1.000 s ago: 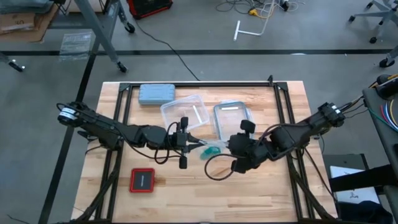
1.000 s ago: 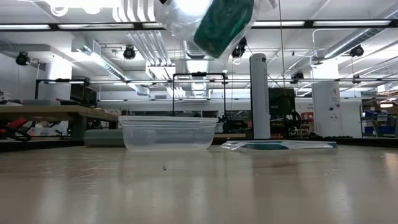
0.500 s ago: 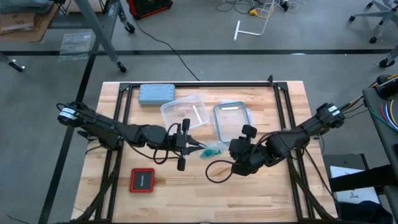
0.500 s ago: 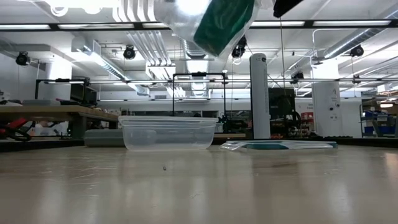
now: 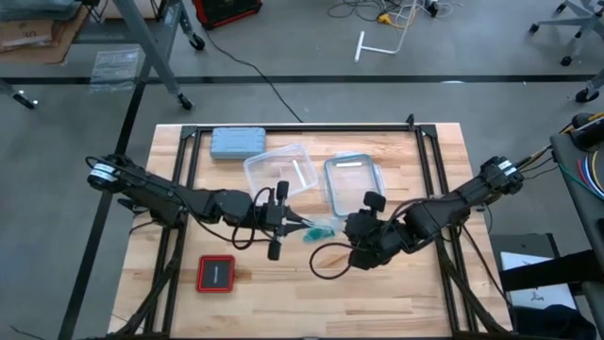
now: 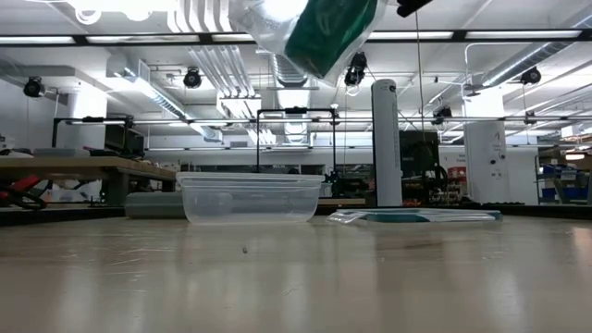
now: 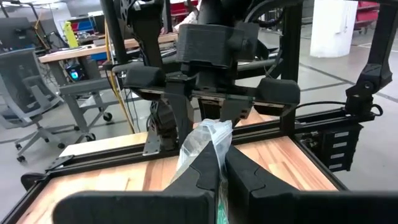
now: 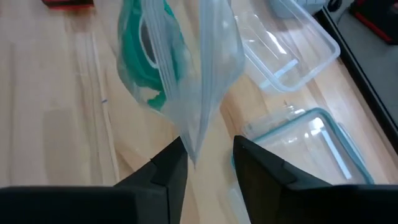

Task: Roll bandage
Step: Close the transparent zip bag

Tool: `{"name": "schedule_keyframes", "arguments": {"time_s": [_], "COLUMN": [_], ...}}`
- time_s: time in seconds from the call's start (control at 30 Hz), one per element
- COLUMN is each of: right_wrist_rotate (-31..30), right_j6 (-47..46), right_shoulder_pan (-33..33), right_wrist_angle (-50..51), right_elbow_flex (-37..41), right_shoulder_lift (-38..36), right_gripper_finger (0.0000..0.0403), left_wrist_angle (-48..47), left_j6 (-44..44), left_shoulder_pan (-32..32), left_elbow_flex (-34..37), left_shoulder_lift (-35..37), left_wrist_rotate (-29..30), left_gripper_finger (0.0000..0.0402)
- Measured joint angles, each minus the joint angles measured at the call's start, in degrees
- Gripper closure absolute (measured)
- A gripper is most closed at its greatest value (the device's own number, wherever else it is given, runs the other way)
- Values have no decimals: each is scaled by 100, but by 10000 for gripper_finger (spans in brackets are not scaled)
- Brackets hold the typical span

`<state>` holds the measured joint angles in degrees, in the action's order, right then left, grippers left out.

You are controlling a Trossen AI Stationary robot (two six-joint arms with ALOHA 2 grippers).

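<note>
Although the bandage [image 8: 142,55] is plainly teal-green, it sits inside a clear plastic bag [image 8: 198,68] whose folds blur its outline, so only a curled, looped band shows in the right wrist view and its ends cannot be made out. Seen from the low view, the bag [image 6: 310,28] and the green cloth are cut off by the picture's upper edge, hanging well above the tabletop [image 6: 296,277]. From above, the left gripper [image 5: 288,219] is closed on the bag near the middle of the tabletop [image 5: 434,161]; the left wrist view shows its two fingers [image 7: 208,171] pressed together on the crumpled plastic. The right gripper [image 8: 208,155] faces it from the other side, its fingers apart with the bag's upper corner sticking up between them, not clearly pinched; in the high view its fingertips are hidden under its own body. Behind the bag, toward the far edge, lie an open clear container [image 5: 280,170] and, beside it, a clear lid with a teal rim [image 5: 353,179]. A grey-blue case [image 5: 237,143] rests near the far left corner, and a red-framed black square [image 5: 216,274] lies near the near left edge. The bag hangs with its long axis running down from the left gripper, the bandage bunched in its lower part, the loop seen roughly face-on from the right wrist.
</note>
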<state>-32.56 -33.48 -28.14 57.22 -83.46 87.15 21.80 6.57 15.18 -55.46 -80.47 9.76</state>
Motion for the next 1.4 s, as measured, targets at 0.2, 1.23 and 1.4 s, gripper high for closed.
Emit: {"name": "schedule_keyframes", "arguments": {"time_s": [0.2,1.23,1.4], "right_wrist_rotate": [20,2707,2729], "right_j6": [53,180,-26], "right_shoulder_pan": [2,68,64], "right_wrist_angle": [-82,-49,223], "right_elbow_flex": [0,-412,-524], "right_shoulder_lift": [-2,28,17], "right_gripper_finger": [339,391,334], "left_wrist_angle": [-7,-336,-199], "left_j6": [0,195,67], "left_shoulder_pan": [0,4,2], "left_elbow_flex": [0,-2,-2], "left_shoulder_lift": [0,-2,-2], "left_wrist_rotate": [-439,-759,-124], "left_gripper_finger": [401,401,401]}}
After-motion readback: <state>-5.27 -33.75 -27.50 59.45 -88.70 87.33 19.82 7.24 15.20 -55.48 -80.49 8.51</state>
